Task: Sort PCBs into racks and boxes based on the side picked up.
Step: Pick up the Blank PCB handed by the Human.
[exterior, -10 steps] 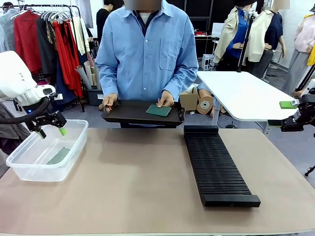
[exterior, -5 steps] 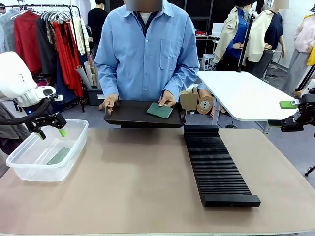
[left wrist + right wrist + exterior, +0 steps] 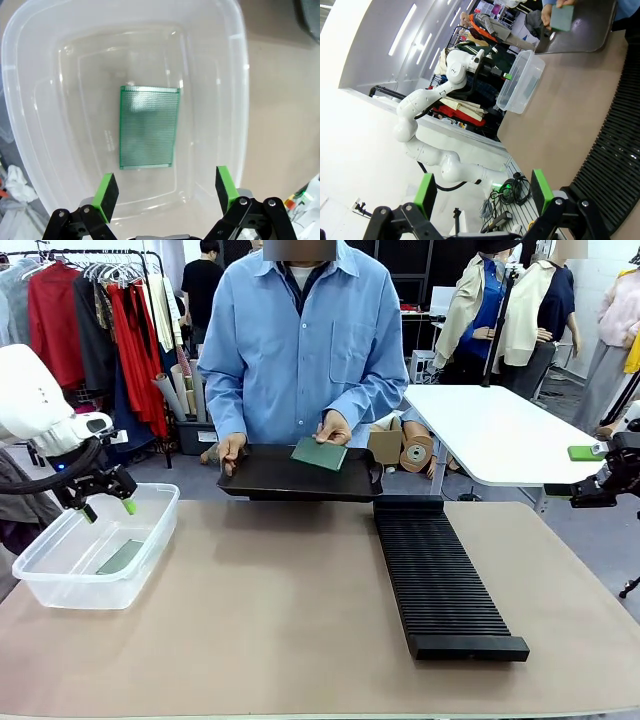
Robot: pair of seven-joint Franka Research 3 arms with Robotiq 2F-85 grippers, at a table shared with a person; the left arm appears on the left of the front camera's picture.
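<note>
Left gripper [image 3: 108, 511] clear above box [image 3: 70, 586] (jaws apart)

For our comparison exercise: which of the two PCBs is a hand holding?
The PCB at the black tray; the other PCB lies loose in the clear tub.

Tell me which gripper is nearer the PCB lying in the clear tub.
Left. The left gripper hangs open right above the tub, with the PCB directly below it. The right gripper is far off at the table's right side, beyond the rack.
</note>
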